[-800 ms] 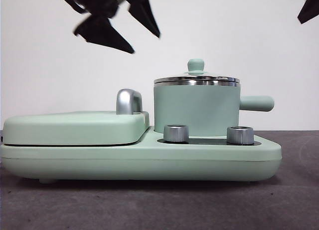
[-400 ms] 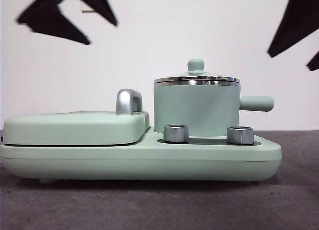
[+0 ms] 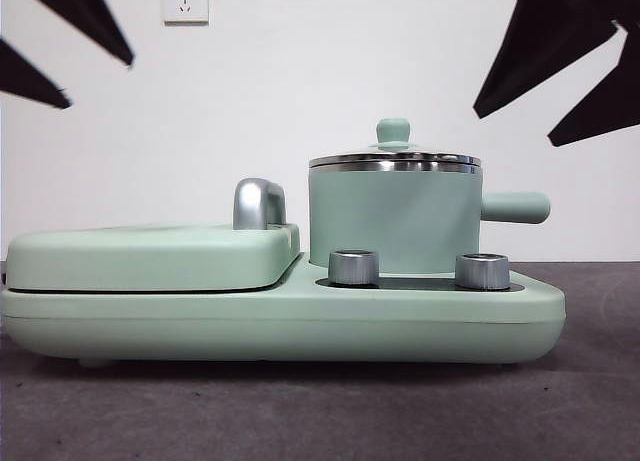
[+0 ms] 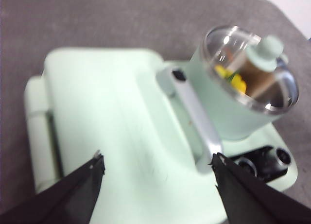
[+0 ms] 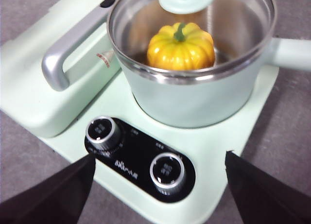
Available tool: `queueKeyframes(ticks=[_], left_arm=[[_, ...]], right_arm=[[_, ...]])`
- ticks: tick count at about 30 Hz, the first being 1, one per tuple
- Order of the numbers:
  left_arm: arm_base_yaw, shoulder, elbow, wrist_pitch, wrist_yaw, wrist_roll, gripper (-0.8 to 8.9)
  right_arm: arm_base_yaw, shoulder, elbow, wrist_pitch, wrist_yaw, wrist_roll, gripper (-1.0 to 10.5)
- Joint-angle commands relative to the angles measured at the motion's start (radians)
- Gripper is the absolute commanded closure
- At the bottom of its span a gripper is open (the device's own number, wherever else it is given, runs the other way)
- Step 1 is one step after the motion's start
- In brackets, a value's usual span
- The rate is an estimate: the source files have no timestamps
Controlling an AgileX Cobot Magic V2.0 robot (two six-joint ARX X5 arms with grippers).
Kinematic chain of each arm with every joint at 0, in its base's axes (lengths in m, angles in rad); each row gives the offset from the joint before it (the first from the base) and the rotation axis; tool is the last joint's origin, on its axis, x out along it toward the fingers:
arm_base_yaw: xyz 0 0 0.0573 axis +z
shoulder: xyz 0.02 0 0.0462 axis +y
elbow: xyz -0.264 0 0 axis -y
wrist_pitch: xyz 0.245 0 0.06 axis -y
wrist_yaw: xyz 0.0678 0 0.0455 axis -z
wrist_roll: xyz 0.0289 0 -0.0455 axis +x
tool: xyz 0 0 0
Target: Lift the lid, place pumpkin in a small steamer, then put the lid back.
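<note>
The small steamer (image 3: 395, 221) stands on the right part of the mint-green appliance, its handle pointing right. The lid (image 3: 394, 162) sits shut on it, knob up. The pumpkin (image 5: 181, 46) lies inside the pot and shows through the glass in the right wrist view and in the left wrist view (image 4: 228, 76); the pot wall hides it in the front view. My left gripper (image 3: 100, 81) is open and empty, high at the far left, above the grill cover (image 4: 112, 127). My right gripper (image 3: 512, 131) is open and empty, high to the right of the pot, above the dials (image 5: 159, 158).
The wide appliance base (image 3: 300, 311) carries a flat grill cover (image 3: 150, 256) with a steel handle (image 3: 255, 203) on the left and two silver knobs (image 3: 353, 267) in front of the pot. A wall socket (image 3: 185, 1) is behind. A grey cloth covers the table.
My left gripper has moved left, away from the pot, to the top left corner. My right gripper has come further in from the top right. The pot and lid have not moved.
</note>
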Motion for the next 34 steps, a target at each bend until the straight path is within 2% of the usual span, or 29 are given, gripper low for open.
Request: queueKeyframes(ticks=[1,9,10,11,12,14,29,31,34], left_arm=[[-0.001,-0.04,-0.017,-0.019,-0.002,-0.023,4.52],[-0.002,-0.102,-0.018,-0.117,-0.001,0.011,5.07],[-0.002,-0.105,-0.018,-0.117,-0.001,0.016,5.54],[-0.002,-0.108,-0.018,-0.118,0.0,0.015,7.32],[-0.004,-0.111,-0.018,-0.117,0.003,0.013,8.15],[-0.005,-0.114,-0.018,-0.114,0.004,0.019,8.07],[-0.005,-0.135,-0.018,-0.133,0.009,0.024,8.07],[0.018,-0.152,-0.023,-0.131,-0.018,0.138,8.07],[0.074,-0.224,-0.122,0.009,-0.032,0.188,8.07]], right_arm=[[0.007,0.016,0.003,0.034,-0.018,-0.011,5.3],[0.007,0.018,0.003,0.05,-0.037,-0.01,5.4],[0.007,0.018,0.003,0.051,-0.045,-0.01,6.1],[0.007,0.018,0.003,0.055,-0.042,-0.01,7.8],[0.007,0.018,0.003,0.055,-0.043,-0.011,9.7],[0.007,0.018,0.003,0.059,-0.045,-0.007,9.2],[0.006,0.017,0.003,0.061,-0.042,-0.009,9.2],[0.006,0.017,0.003,0.061,-0.042,-0.009,9.2],[0.006,0.017,0.003,0.061,-0.042,-0.009,9.2]])
